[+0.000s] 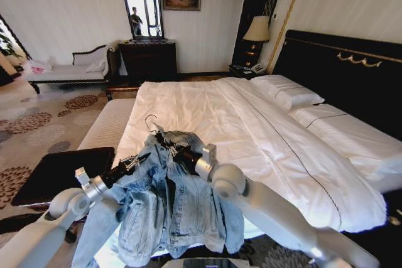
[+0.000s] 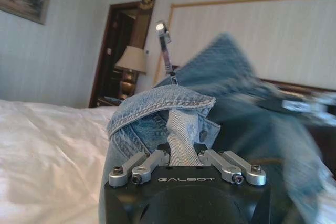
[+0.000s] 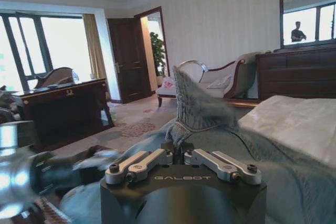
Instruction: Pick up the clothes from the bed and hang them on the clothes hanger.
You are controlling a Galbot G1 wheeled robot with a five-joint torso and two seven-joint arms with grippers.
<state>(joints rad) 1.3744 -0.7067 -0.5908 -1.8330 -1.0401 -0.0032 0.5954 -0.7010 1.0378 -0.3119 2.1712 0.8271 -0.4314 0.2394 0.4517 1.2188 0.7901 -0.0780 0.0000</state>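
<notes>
Your left gripper (image 2: 184,153) has its fingers part open around a fold of the denim jacket (image 1: 166,202), just under the collar, which curls over the fingertips in the left wrist view. Your right gripper (image 3: 178,140) is closed on a bunched ridge of the same jacket; in the head view it sits at the jacket's upper right shoulder (image 1: 182,154), with the left gripper (image 1: 135,162) at the upper left. With the right gripper you are holding the jacket up in front of the robot, over the foot edge of the bed (image 1: 251,136), with its body and sleeves hanging down below the grippers. The hanger (image 1: 152,125) sits at the top of the jacket by the collar: you can see its silver hook rising above the denim, and the same hook stands up behind the collar in the left wrist view (image 2: 166,45). How its black frame sits inside the jacket cannot be told.
</notes>
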